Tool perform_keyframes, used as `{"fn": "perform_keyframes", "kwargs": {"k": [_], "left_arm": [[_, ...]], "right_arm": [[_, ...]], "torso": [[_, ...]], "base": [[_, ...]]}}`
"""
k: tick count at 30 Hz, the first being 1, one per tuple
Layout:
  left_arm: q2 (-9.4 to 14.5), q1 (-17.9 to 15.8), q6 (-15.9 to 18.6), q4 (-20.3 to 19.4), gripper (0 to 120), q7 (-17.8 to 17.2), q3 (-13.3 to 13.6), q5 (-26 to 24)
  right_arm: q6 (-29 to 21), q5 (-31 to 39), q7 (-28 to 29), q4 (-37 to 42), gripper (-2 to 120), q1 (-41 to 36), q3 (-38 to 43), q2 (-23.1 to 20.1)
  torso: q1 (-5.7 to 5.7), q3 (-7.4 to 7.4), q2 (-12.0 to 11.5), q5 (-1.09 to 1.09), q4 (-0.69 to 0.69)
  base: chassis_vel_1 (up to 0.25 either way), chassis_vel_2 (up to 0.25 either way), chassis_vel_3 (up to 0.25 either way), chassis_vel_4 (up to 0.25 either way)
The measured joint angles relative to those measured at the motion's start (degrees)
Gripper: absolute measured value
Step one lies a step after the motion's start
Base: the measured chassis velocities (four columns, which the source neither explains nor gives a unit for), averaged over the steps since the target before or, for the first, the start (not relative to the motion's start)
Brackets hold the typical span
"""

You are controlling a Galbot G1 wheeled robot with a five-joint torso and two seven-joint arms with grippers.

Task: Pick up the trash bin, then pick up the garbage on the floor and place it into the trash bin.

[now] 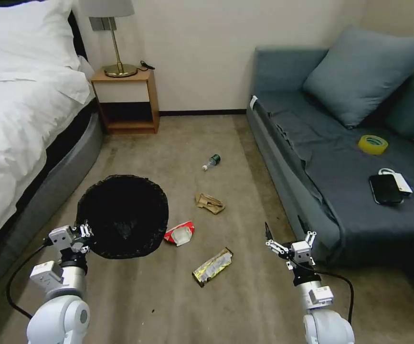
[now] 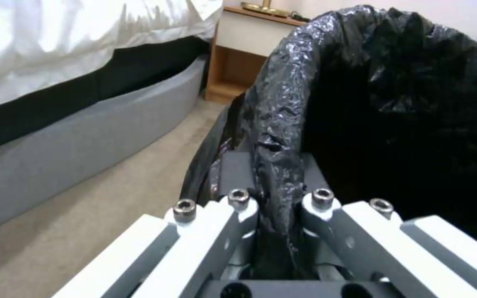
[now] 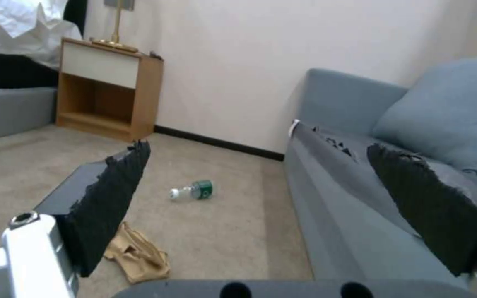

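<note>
The trash bin is round, its mouth wrapped in a glossy, crinkled black plastic bag that looks deep and dark inside. It sits over the beige carpet at about 9 o'clock from the middle of the floor, beside the grey bed base. The left gripper is clamped on the bin's rim at its 8 o'clock edge; the left wrist view shows the wrinkled liner pinched between the two white fingers.

The litter lies scattered to the bin's right. A red-white wrapper, flat and crumpled, lies just beside the bin at its 4 o'clock. A yellow-black snack wrapper, long and shiny, lies farther toward 5 o'clock. A tan paper wad is creased and soft-looking, at the bin's 3 o'clock. A small clear bottle with a green label lies on its side toward 1 o'clock.

The right gripper hangs near the blue-grey fabric sofa, jaws spread wide, holding nothing; its dark pads are rough and ragged.
</note>
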Motion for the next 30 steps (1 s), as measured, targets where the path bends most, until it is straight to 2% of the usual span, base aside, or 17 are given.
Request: {"fn": "perform_keyframes", "kwargs": {"k": [7, 10, 13, 14, 17, 18, 22, 26, 30], "left_arm": [[-0.08, -0.19, 0.06, 0.62, 4, 0.02, -0.29, -0.13], [0.07, -0.26, 1.06, 0.99, 4, 0.01, -1.16, -0.05], [0.49, -0.12, 2.4, 2.13, 4, 0.07, -3.0, 2.02], [0.49, -0.12, 2.4, 2.13, 4, 0.07, -3.0, 2.02], [0.54, 0.17, 2.69, 3.14, 4, 1.18, -4.02, 2.53], [0.54, 0.17, 2.69, 3.14, 4, 1.18, -4.02, 2.53], [0.35, -0.03, 2.59, 4.35, 4, 2.24, -4.63, 2.79], [0.12, -0.23, 2.43, 4.89, 4, 2.72, -4.88, 2.96], [0.09, -0.22, 2.4, 5.17, 4, 3.24, -5.16, 3.02]], "right_arm": [[2.29, 0.62, 0.16, -1.82, 100, 0.73, -1.18, -0.42], [1.6, 1.81, 0.42, -2.26, 100, 1.88, -3.12, -2.31], [-2.94, 3.71, 2.22, -2.91, 100, 5.67, -8.47, -8.71], [-2.94, 3.71, 2.22, -2.91, 100, 5.67, -8.47, -8.71], [-8.14, 9.11, 5.45, -4.79, 100, 10.87, -16.12, -15.25], [-8.14, 9.11, 5.45, -4.79, 100, 10.87, -16.12, -15.25], [-13.74, 16.98, 11.38, -9.54, 100, 18.09, -27.46, -22.04], [-15.79, 21.24, 13.0, -15.92, 100, 22.69, -33.19, -23.89], [-17.64, 24.87, 13.13, -22.19, 100, 24.75, -34.78, -22.85]], "torso": [[0.01, 0.0, 0.0, 0.0, -0.01], [0.0, 0.0, 0.0, 0.0, -0.01], [0.0, 0.0, 0.0, 0.0, -0.01], [0.0, 0.0, 0.0, 0.0, -0.01], [0.0, 0.0, 0.0, 0.01, 0.02], [0.0, 0.0, 0.0, 0.01, 0.02], [0.01, 0.0, 0.0, 0.01, 0.0], [0.01, 0.0, 0.0, 0.01, 0.01], [0.0, 0.0, 0.0, 0.0, 0.0]], "base": [[-0.07, 0.075, 0.064, -0.083], [0.0, 0.0, 0.0, 0.0], [0.0, 0.0, 0.0, 0.0], [0.0, 0.0, 0.0, 0.0], [0.0, 0.0, 0.0, 0.0], [0.0, 0.0, 0.0, 0.0], [0.0, 0.0, 0.0, 0.0], [0.0, 0.0, 0.0, 0.0], [0.0, 0.0, 0.0, 0.0]]}}
